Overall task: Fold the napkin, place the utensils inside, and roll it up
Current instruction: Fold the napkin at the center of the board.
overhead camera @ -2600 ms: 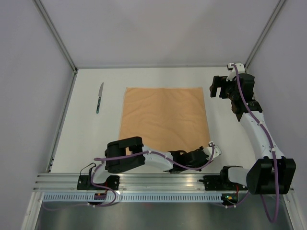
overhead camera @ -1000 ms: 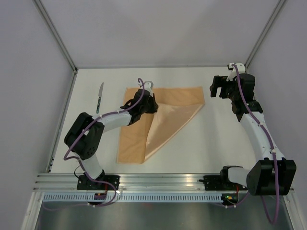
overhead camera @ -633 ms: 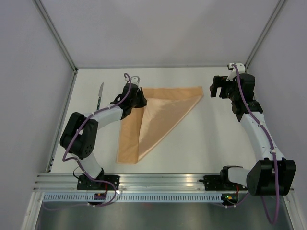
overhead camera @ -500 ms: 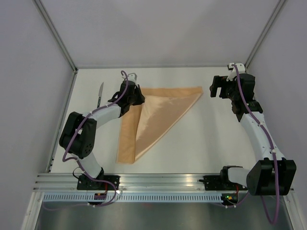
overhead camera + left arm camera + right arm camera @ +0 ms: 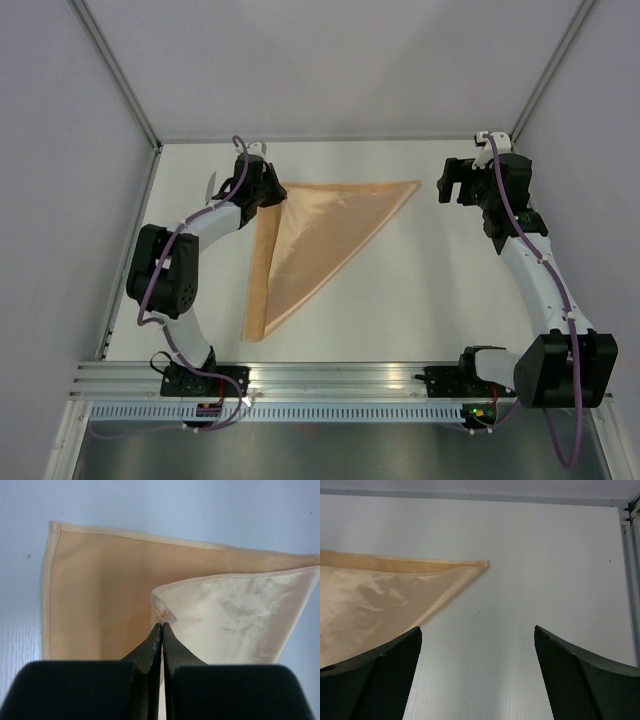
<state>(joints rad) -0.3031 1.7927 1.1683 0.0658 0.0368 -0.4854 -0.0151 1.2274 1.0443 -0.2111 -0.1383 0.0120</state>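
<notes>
- Napkin (image 5: 325,222): one, upper centre of the tabletop (image 5: 410,300), doubled corner-to-corner into a triangle. Fold judged nearly laid.
- Left claw (image 5: 161,626): pinched shut on the napkin's folded-over corner, upper left.
- Right claw (image 5: 455,183): jaws wide, empty, upper right.
- Knife (image 5: 211,184): one, mostly hidden behind the left arm.
- Outstanding: loading utensils, rolling.

In view are one orange-tan napkin (image 5: 320,225), one knife (image 5: 212,184) mostly hidden behind an arm, one white table (image 5: 420,300) and two robot arms, each bearing one two-finger gripper, making two grippers: the left gripper (image 5: 161,630) and the right gripper (image 5: 476,635)
</notes>
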